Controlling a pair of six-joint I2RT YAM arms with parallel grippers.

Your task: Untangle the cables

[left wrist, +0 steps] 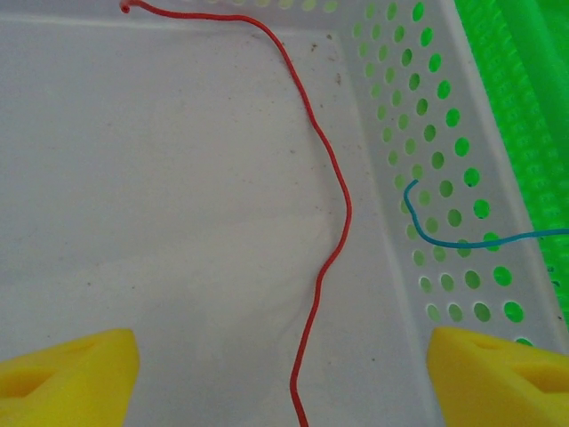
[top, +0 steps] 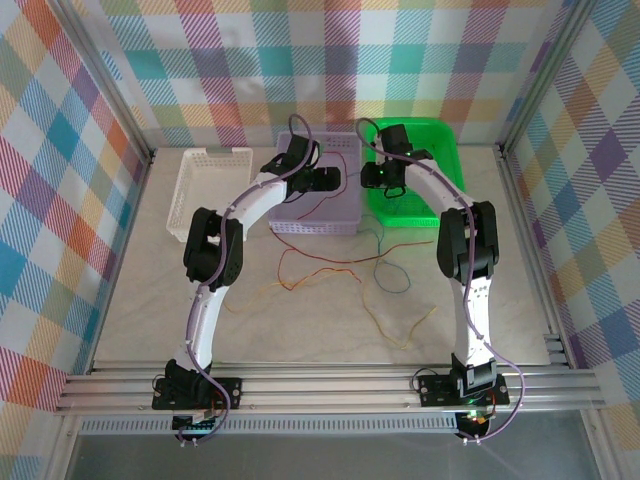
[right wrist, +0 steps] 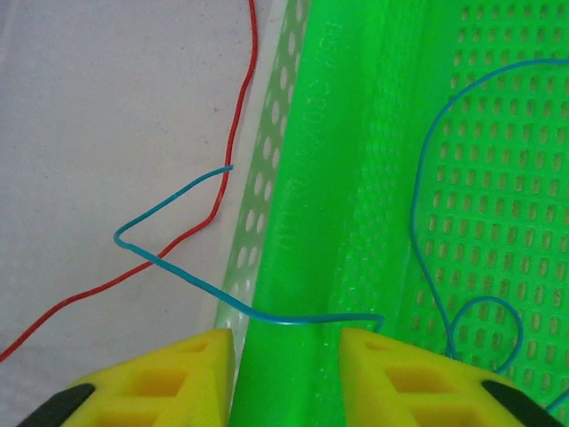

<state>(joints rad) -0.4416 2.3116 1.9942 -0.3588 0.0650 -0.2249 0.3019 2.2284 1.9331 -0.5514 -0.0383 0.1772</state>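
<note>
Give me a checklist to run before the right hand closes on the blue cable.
1. Right hand jaws apart: ok.
2. Blue cable seated within those jaws: cannot tell; it crosses right at their ends.
3. Blue cable clear of the red cable: not ok; they cross inside the lilac basket.
4. Left hand open, red cable ungripped between its jaws: ok.
5. Blue cable wholly in the green basket: not ok; its end lies over the rim, in the lilac basket.

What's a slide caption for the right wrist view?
Right gripper above the green basket rim; a blue cable drapes over it into the pale basket beside a red cable.
</note>
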